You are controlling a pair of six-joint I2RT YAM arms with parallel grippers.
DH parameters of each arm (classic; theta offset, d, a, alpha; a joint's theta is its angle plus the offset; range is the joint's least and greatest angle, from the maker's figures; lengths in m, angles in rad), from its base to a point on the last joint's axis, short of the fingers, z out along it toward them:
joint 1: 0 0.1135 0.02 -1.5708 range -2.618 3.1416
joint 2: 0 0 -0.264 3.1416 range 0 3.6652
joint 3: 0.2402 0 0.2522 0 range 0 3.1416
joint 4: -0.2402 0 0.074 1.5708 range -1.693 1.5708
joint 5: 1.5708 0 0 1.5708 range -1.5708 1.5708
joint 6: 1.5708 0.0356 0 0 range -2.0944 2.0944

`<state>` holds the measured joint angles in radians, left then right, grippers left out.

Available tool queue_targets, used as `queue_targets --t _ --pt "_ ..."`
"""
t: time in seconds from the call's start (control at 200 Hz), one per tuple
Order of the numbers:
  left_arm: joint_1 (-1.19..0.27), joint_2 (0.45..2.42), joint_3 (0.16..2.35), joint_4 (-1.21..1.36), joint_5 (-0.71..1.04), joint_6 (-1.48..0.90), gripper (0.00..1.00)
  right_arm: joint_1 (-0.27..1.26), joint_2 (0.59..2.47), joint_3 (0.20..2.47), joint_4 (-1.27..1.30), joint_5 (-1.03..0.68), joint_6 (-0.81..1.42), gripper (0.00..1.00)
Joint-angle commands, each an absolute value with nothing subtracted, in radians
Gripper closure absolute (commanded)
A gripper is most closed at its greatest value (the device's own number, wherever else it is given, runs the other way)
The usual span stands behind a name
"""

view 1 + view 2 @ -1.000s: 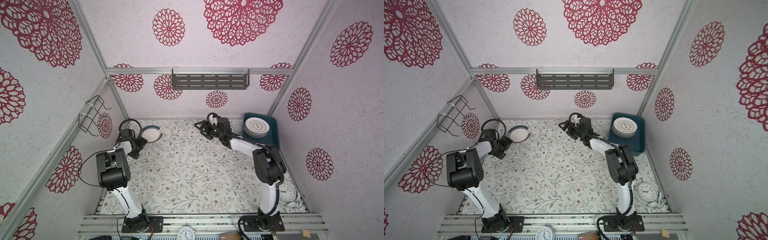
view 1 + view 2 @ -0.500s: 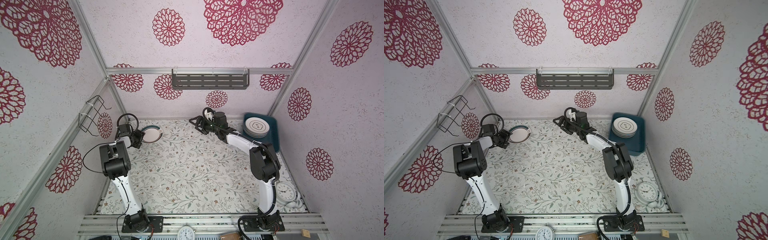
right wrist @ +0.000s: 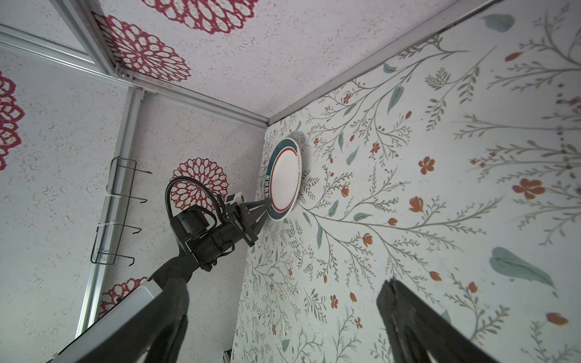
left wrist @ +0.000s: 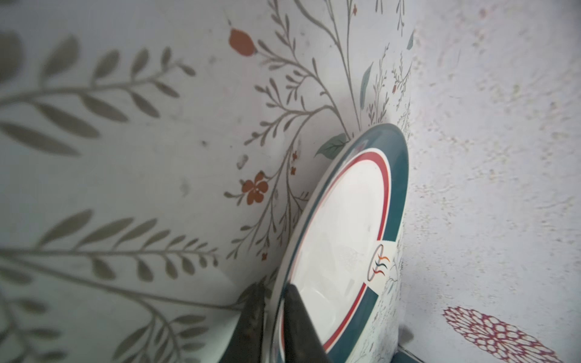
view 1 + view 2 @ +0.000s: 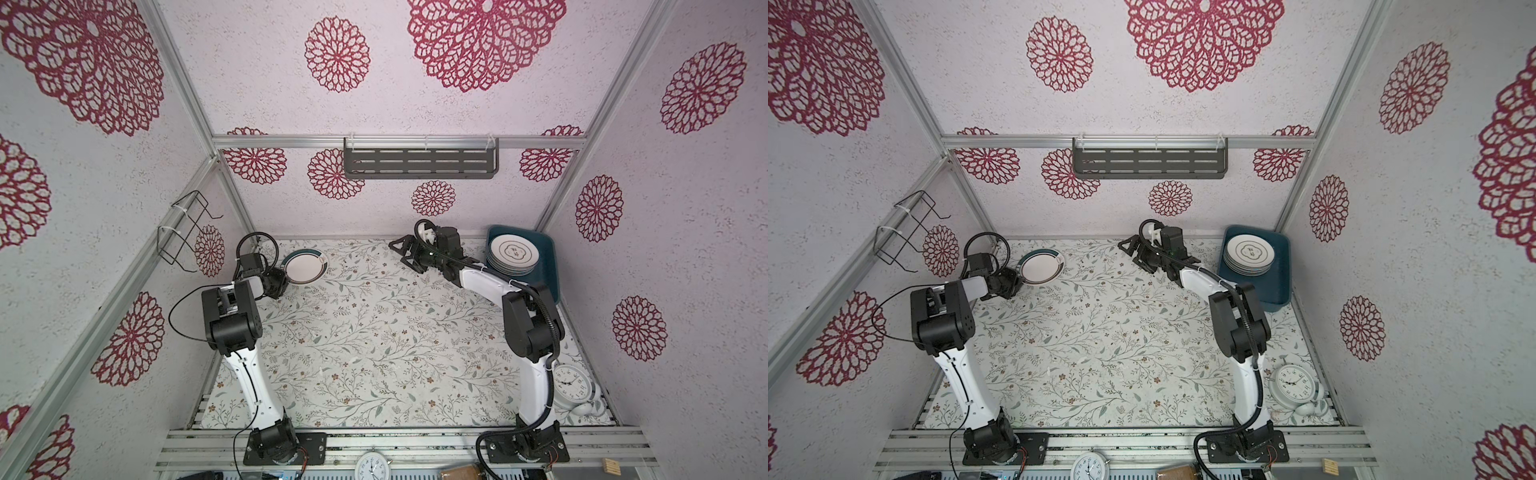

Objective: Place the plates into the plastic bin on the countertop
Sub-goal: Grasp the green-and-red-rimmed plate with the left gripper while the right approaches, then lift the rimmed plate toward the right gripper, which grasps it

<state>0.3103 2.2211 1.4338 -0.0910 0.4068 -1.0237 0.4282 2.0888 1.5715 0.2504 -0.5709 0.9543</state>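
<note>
A white plate [image 5: 304, 267] with a dark-green rim and a red ring lies at the back left of the countertop [image 5: 374, 332], close to the back wall. My left gripper [image 5: 284, 277] is shut on its near rim. In the left wrist view one finger sits under the plate [image 4: 345, 226] and one on top, at the left gripper [image 4: 273, 287]. A stack of plates [image 5: 513, 254] sits in the dark teal plastic bin [image 5: 548, 266] at the back right. My right gripper [image 5: 401, 255] hangs open and empty over the back middle, left of the bin.
A white clock [image 5: 569, 384] stands at the front right by the right arm's base. A wire rack [image 5: 183, 232] hangs on the left wall and a grey slotted shelf [image 5: 419, 162] on the back wall. Another clock [image 5: 371, 467] sits at the front rail.
My left gripper has reached in and shut on the plate's rim. My right gripper is in about the same spot, left of the bin, still open.
</note>
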Motion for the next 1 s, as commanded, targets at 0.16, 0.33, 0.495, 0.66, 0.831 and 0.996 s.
queue_targets --t 0.16,0.33,0.495,0.66,0.831,0.996 --pt "0.304 2.218 1.377 -0.111 0.401 -1.039 0.98 0.423 1.995 1.511 0.332 -0.542 0.973 0.01" --pt "0.291 2.154 1.366 -0.093 0.421 -1.032 1.00 0.417 1.943 1.436 0.363 -0.498 0.985 0.01" --pt "0.259 2.082 1.347 -0.084 0.456 -1.027 1.00 0.389 1.873 1.311 0.434 -0.439 1.039 0.01" --pt "0.197 2.008 1.325 -0.092 0.483 -1.013 1.00 0.351 1.778 1.193 0.431 -0.375 1.036 0.01" --pt "0.104 1.928 1.338 -0.123 0.510 -0.996 1.00 0.316 1.695 1.120 0.384 -0.350 0.996 0.01" --pt "0.003 1.908 1.415 -0.212 0.541 -0.940 1.00 0.292 1.625 1.066 0.359 -0.347 0.962 0.01"
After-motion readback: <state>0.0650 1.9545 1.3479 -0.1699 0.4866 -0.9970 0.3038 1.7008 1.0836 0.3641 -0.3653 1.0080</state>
